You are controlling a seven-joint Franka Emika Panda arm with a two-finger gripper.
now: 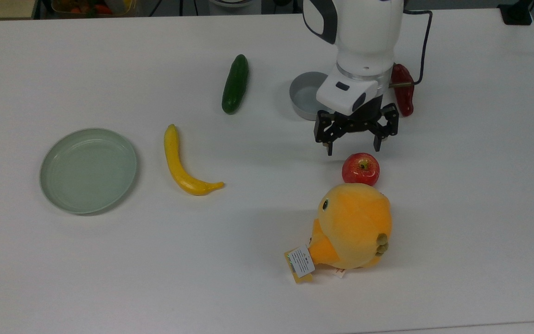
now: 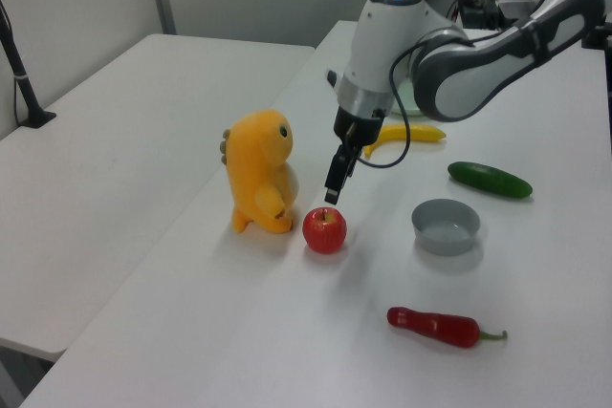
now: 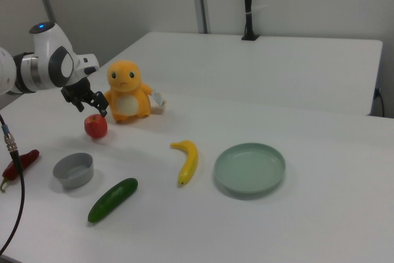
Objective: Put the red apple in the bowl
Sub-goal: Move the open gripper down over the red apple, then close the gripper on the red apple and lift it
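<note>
Open jaws [image 1: 353, 149] hang just above the red apple [image 1: 360, 169], which sits on the table [image 1: 457, 195].
In the top view the arm covers part of the bowl [image 1: 303, 97] and the stem end of the chili pepper [image 1: 405, 99]; the left view shows both whole, the bowl [image 2: 446, 226] empty and well apart from the jaws [image 2: 334, 190], toward the left view's right. The right view shows the apple [image 3: 95, 126] just beside the orange plush toy [image 3: 127, 92]. The green plate [image 1: 88, 170] is empty too. Bare table lies between the jaws and the bowl.
</note>
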